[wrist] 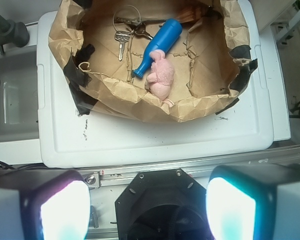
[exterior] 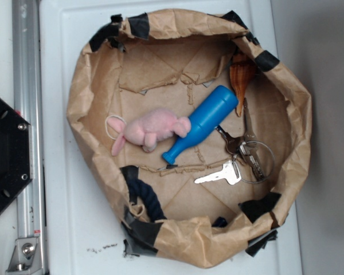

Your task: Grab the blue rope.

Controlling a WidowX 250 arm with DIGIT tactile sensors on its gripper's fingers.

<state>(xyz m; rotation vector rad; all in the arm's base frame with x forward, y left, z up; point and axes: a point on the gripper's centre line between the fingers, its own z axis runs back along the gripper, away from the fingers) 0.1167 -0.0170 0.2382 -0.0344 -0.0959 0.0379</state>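
Observation:
The blue rope (exterior: 147,199) is a thick, dark navy twisted cord. It lies curled at the lower left inside the brown paper bag (exterior: 79,117), partly tucked under the folded rim by black tape. In the wrist view I cannot tell the rope from the black tape on the bag's left rim. My gripper (wrist: 147,212) does not show in the exterior view. In the wrist view it is open, its two pads (wrist: 65,212) wide apart with nothing between them. It hangs over the black robot base (wrist: 160,205), well short of the bag (wrist: 190,112).
Inside the bag lie a pink plush pig (exterior: 149,130), a bright blue bottle-shaped toy (exterior: 204,121), a bunch of keys (exterior: 241,161) and a brown seashell (exterior: 241,77). The bag stands on a white plastic lid (exterior: 63,223). A metal rail (exterior: 26,69) and the robot base (exterior: 6,154) are at the left.

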